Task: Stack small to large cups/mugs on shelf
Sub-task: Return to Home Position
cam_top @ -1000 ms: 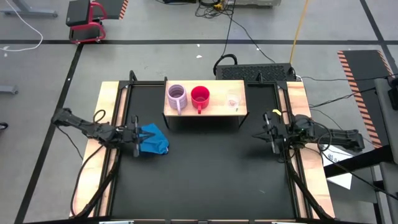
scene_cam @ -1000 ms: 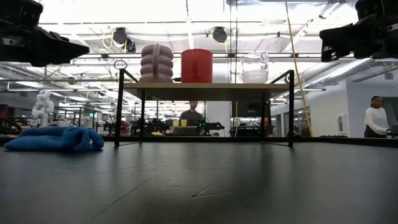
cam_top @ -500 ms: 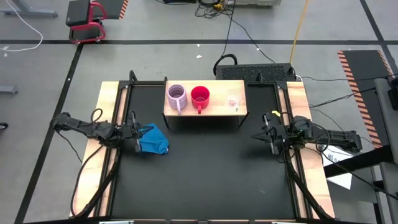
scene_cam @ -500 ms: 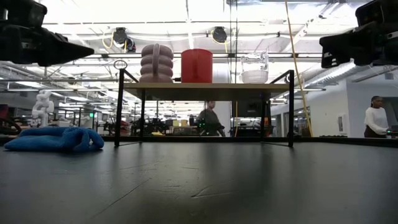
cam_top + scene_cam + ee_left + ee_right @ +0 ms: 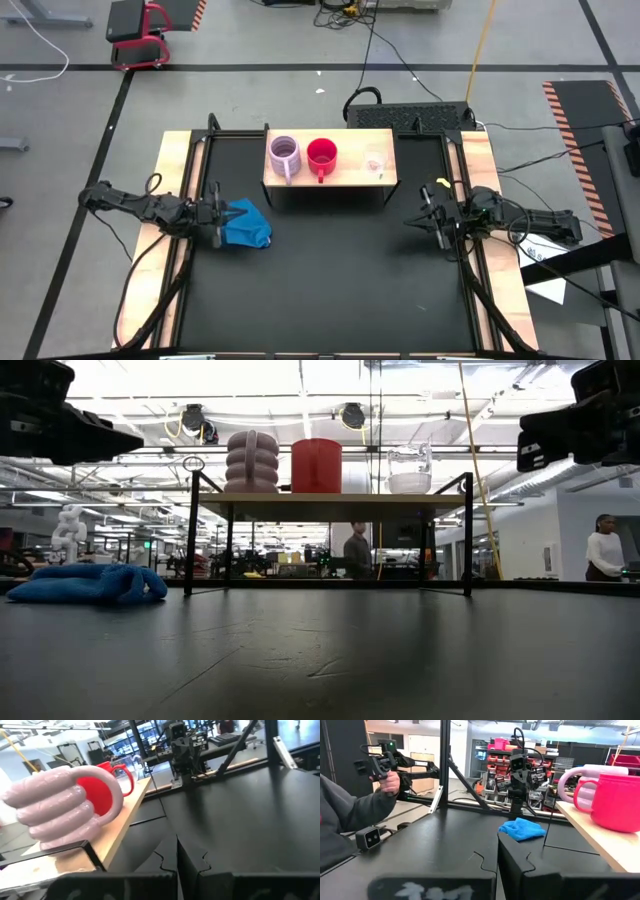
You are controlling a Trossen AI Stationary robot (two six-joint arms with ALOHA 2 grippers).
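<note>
The lilac mug (image 5: 284,153), red mug (image 5: 322,154) and glass cup (image 5: 375,161) stand in a row on the shelf (image 5: 350,173) at the desk's (image 5: 330,280) 12 o'clock. The left tool (image 5: 217,213), fingers pressed together, hangs at 9 o'clock beside a blue cloth (image 5: 247,224), the cups well apart toward its 1 o'clock. The right tool (image 5: 428,217), also pressed together, hangs at 3 o'clock, cups toward its 11 o'clock.

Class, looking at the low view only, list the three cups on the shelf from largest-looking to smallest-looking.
1. pale lilac mug, slightly taller than the red.
2. red mug.
3. clear glass cup, smallest.
All share one row on the shelf, so nearness hardly matters.
</note>
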